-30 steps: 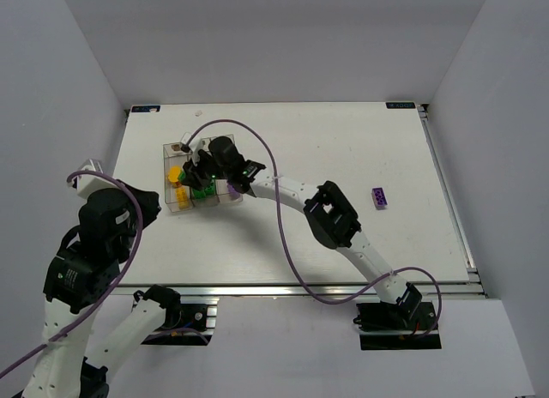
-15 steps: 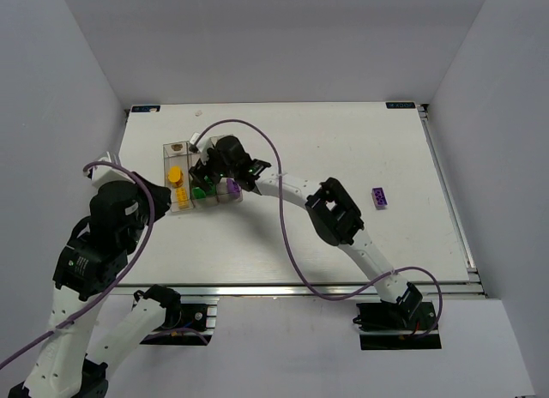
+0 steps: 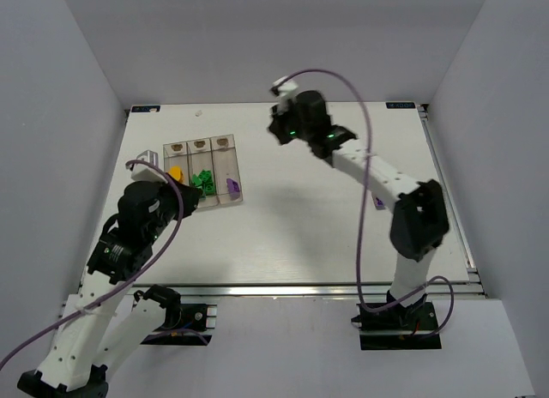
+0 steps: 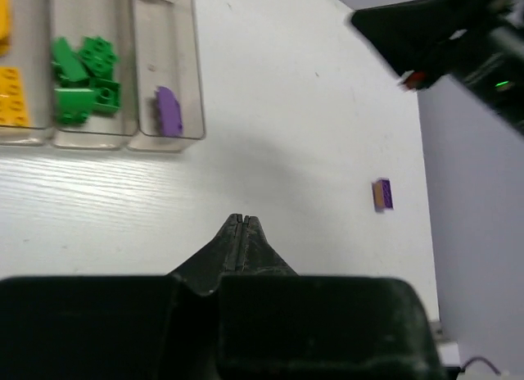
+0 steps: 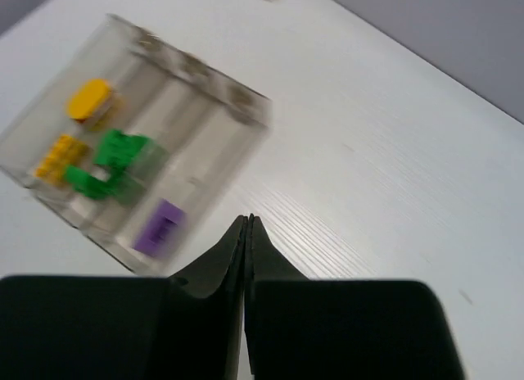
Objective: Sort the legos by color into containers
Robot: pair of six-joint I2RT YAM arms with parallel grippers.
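The white table (image 3: 292,235) lies open between the clear plastic tray of three bins (image 3: 225,162) on the left and the small purple brick (image 4: 382,194) far to the right. The right arm (image 3: 377,177) reaches across just above that brick and partly hides it. The left gripper (image 4: 240,220), fingers pressed together, hangs near the tray's near edge.

Three clear bins (image 3: 225,164) joined as one tray. Two yellow bricks (image 4: 13,107), about four green bricks (image 4: 67,62), one purple brick (image 4: 168,111) in a bin, another purple brick (image 4: 382,194) loose on the counter (image 4: 286,110).
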